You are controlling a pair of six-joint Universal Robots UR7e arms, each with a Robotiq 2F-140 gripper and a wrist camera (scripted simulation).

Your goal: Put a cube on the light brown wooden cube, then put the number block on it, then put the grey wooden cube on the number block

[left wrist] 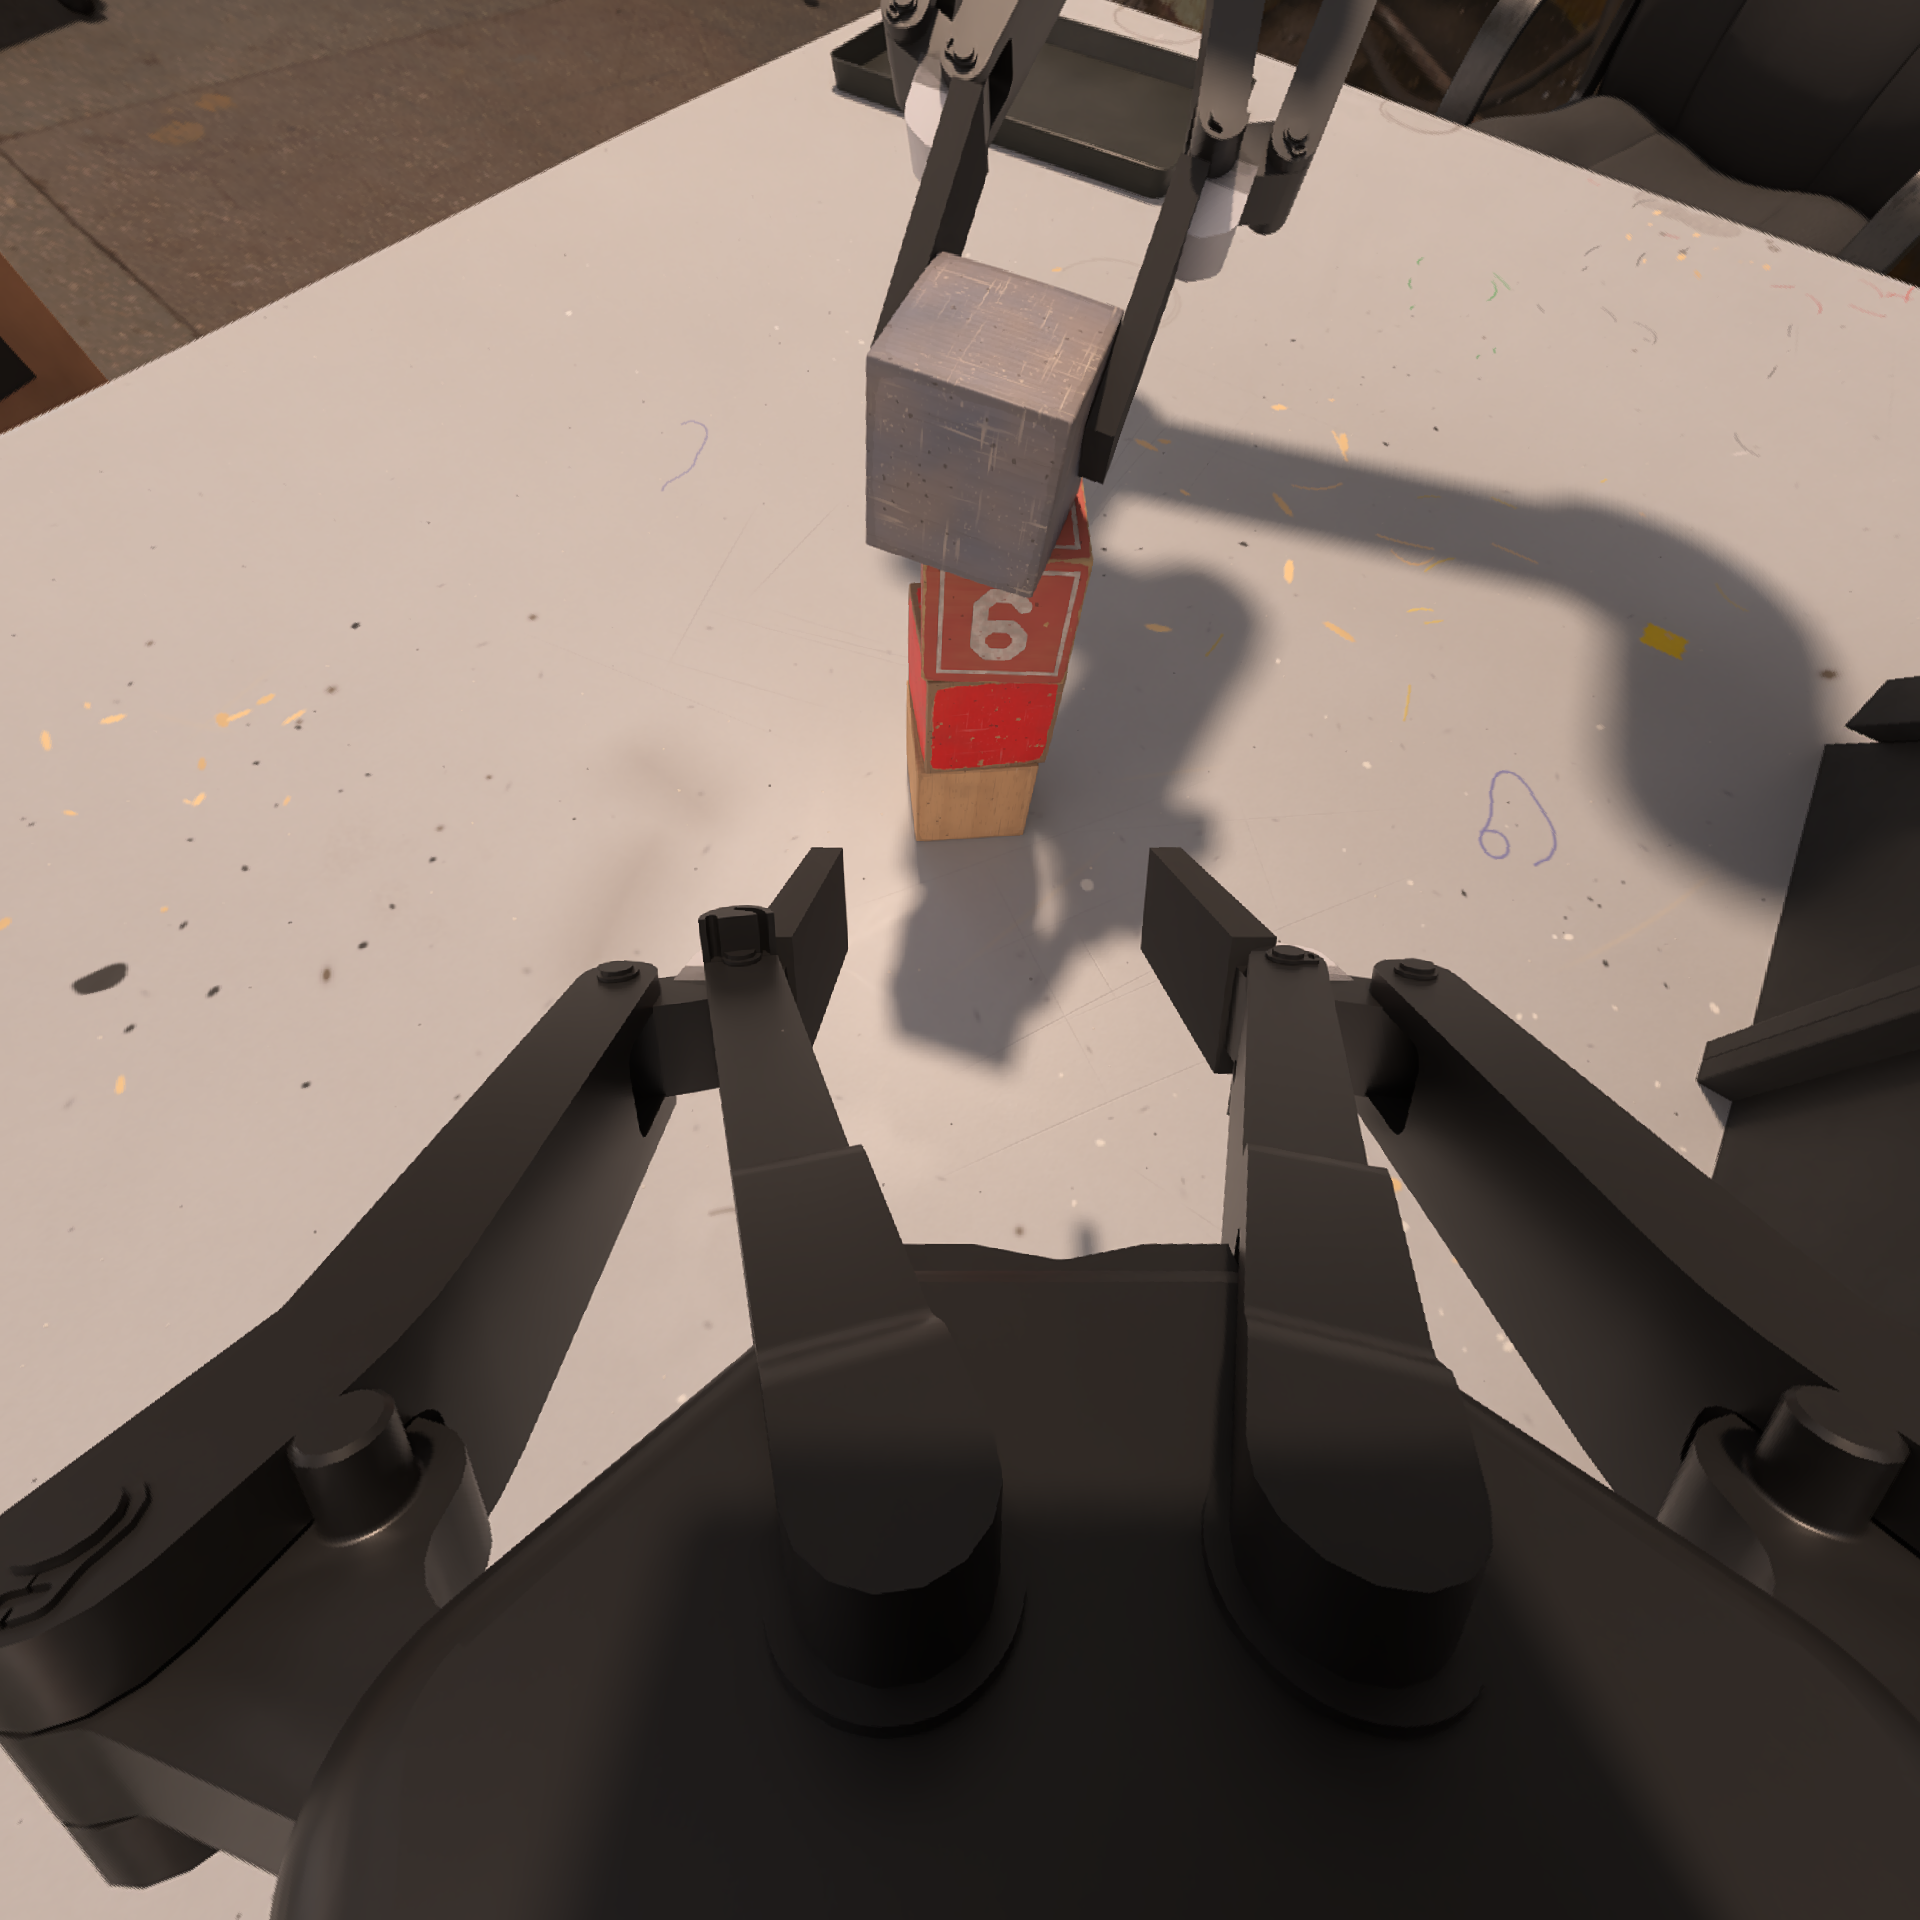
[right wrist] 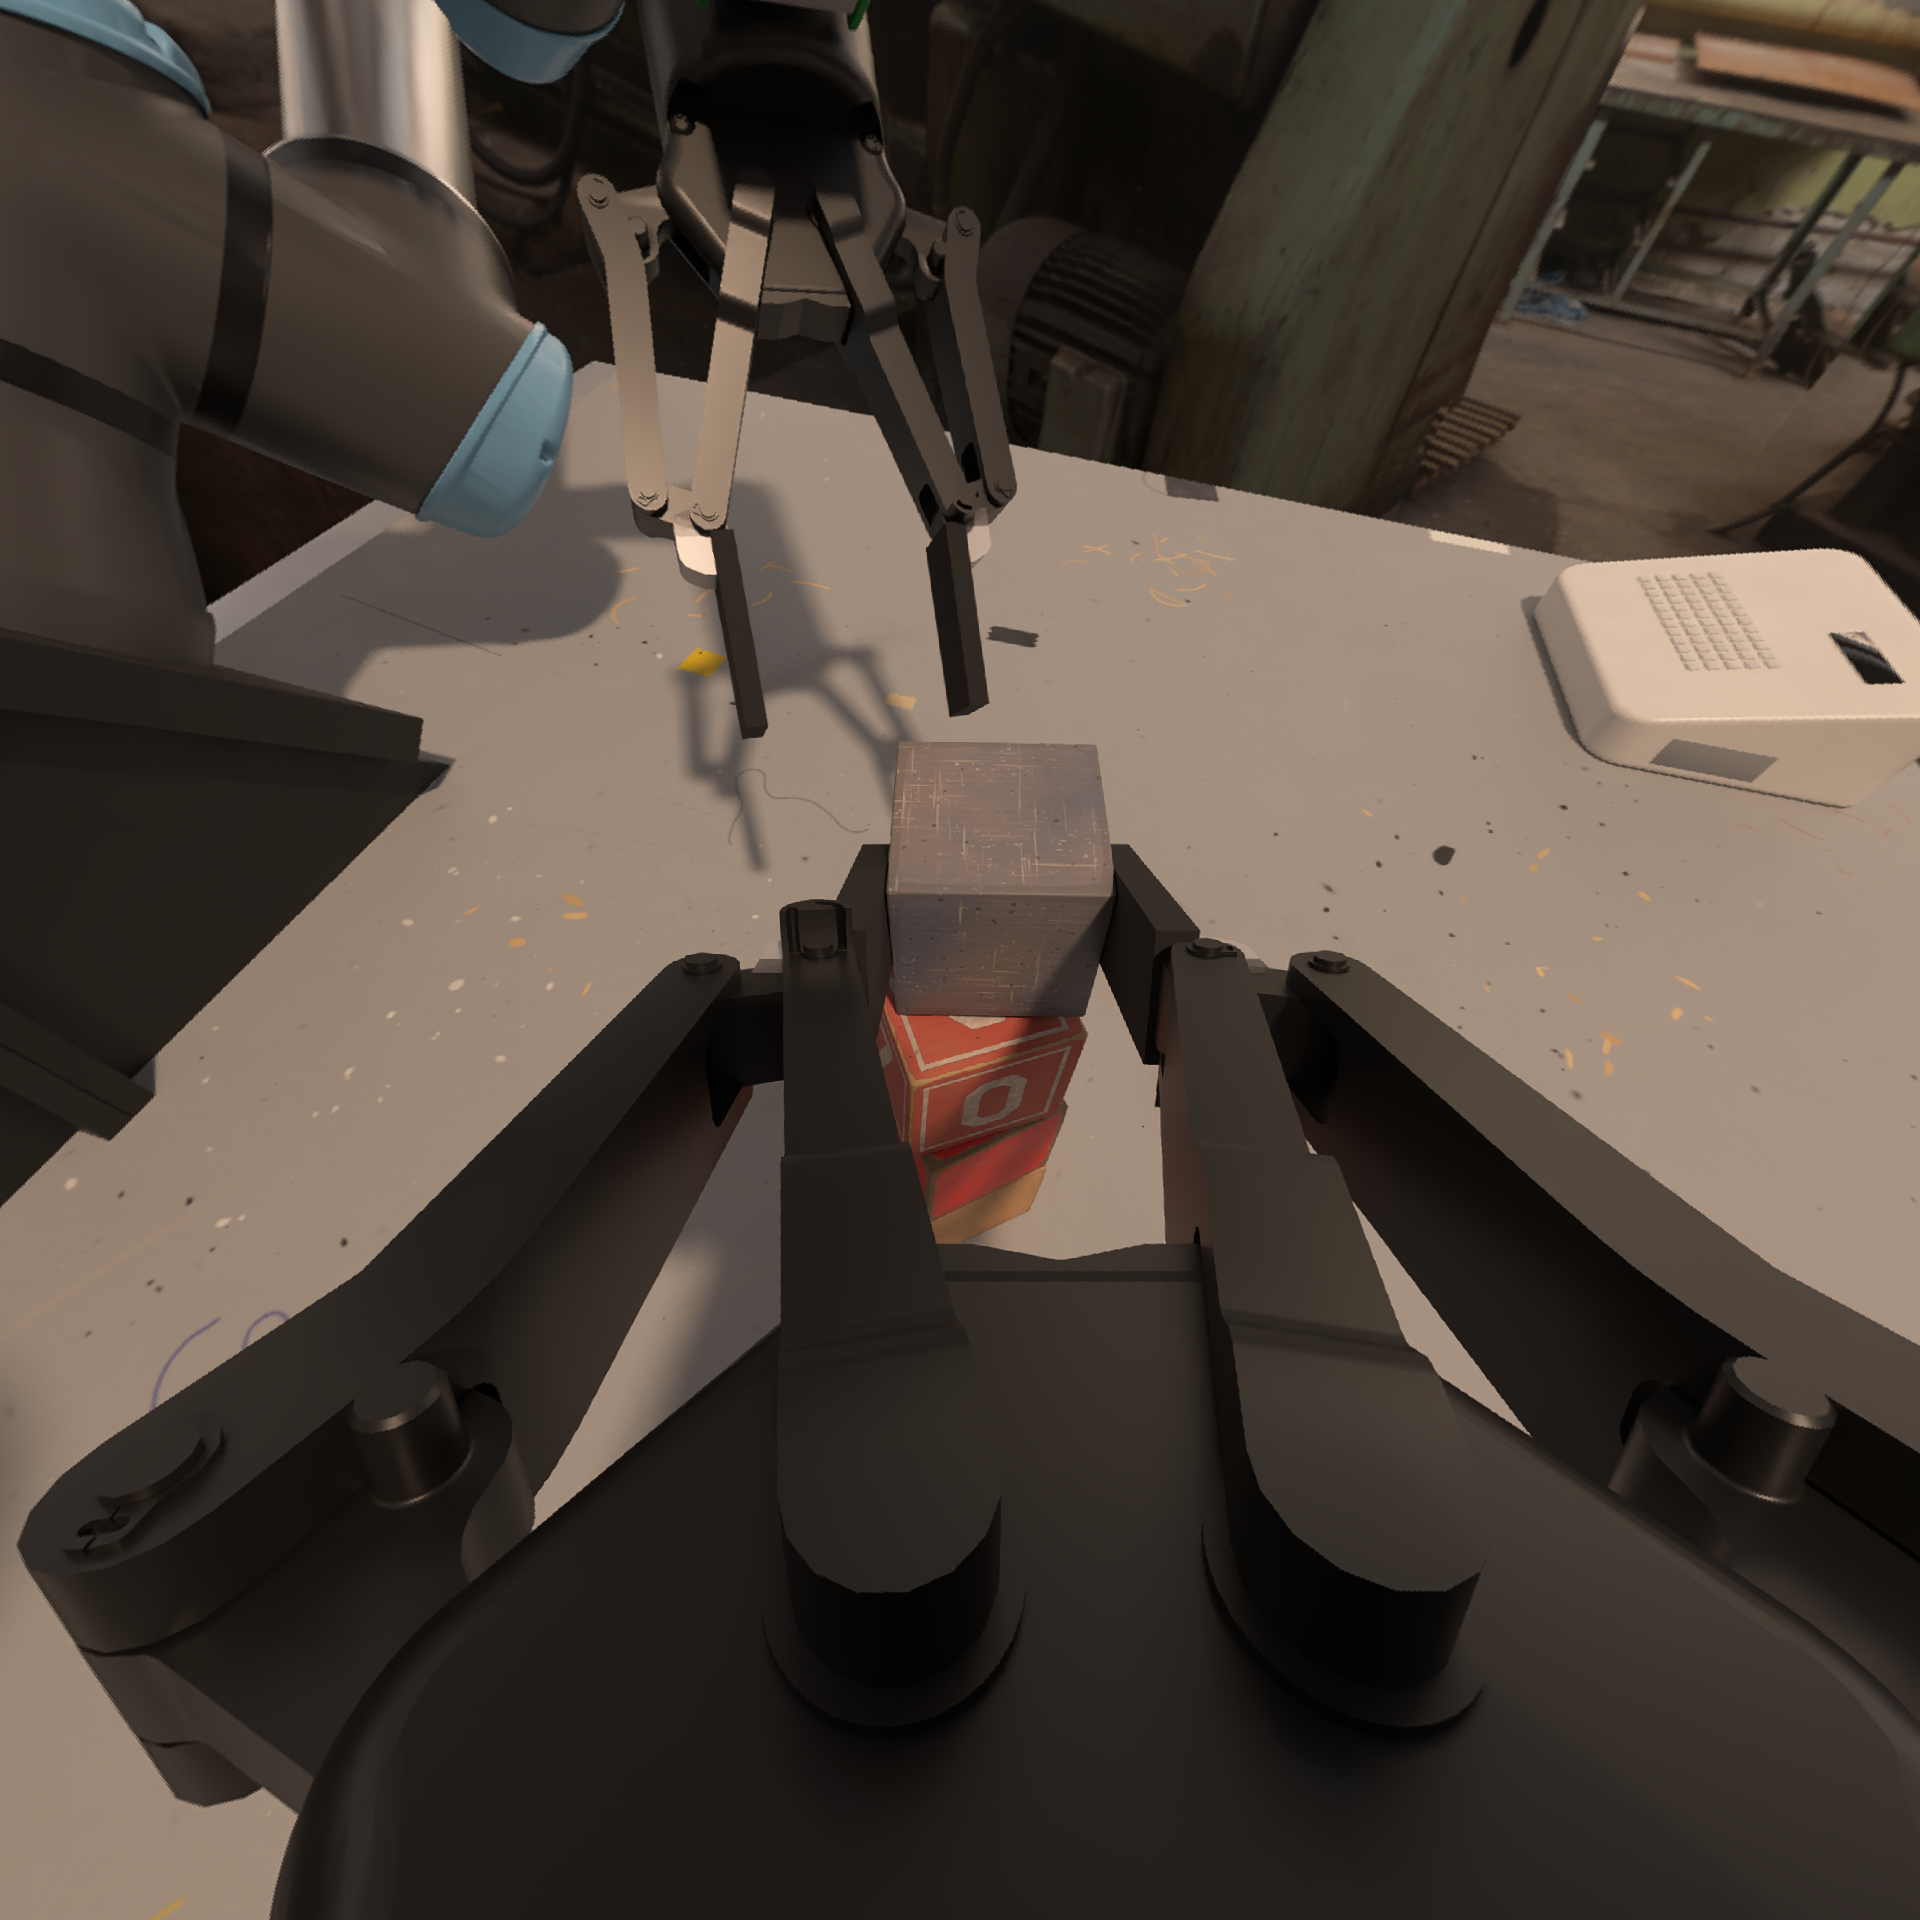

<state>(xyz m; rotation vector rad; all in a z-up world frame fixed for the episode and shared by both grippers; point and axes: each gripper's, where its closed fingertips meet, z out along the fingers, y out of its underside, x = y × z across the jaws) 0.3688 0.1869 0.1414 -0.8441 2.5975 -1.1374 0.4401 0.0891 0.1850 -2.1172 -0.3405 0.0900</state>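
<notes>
Grey wooden cube (right wrist: pixel 995 878): clamped between the right gripper's (right wrist: pixel 1000 914) fingers, over the number block (right wrist: pixel 982 1091); whether the two touch cannot be told.
Stack: number block on a red cube (left wrist: pixel 992 724), red cube on the light brown wooden cube (left wrist: pixel 971 802), standing on the white table (left wrist: pixel 416 623).
Left gripper (left wrist: pixel 992 914): jaws apart and empty, hovering just short of the stack.
Beyond the stack: dark tray (left wrist: pixel 1091 114) at the far table edge, partly hidden behind the right gripper.
Off to the side: white device (right wrist: pixel 1725 665), well apart from the stack.
Table surface: speckled and scribbled.
</notes>
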